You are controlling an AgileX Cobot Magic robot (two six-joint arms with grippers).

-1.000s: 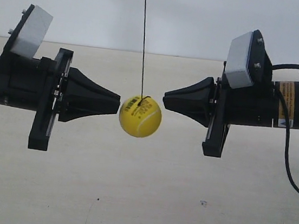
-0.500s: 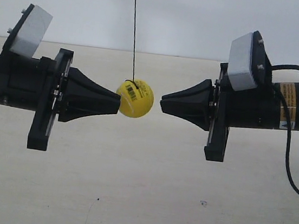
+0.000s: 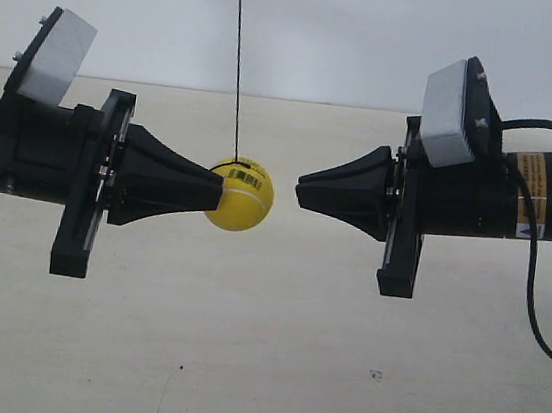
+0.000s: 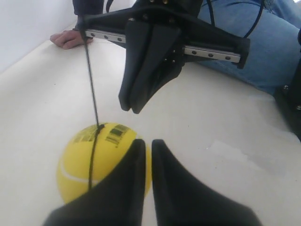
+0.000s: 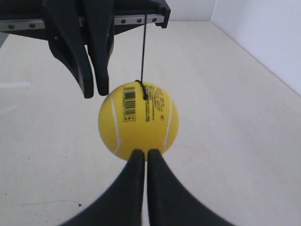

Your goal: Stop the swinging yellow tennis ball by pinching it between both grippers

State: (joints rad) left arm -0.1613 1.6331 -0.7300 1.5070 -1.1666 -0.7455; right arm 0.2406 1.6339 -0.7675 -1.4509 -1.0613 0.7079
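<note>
Yellow ball (image 3: 240, 194): swung off centre, now at left gripper (image 3: 219, 195) tip.
Gap: right gripper (image 3: 299, 191) near, not touching.
Jaws: both pairs pressed together, empty.
Verdict: no pinch yet; right side must close.

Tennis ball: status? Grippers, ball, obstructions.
Left gripper fingers shut, tip at ball. Right gripper fingers shut, short of it. Yellow tennis ball hanging on string, not pinched. Nothing between tips and ball.

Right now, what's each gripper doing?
Left gripper: shut, holding nothing.
Right gripper: shut, holding nothing.
The yellow tennis ball is not pinched between them.
</note>
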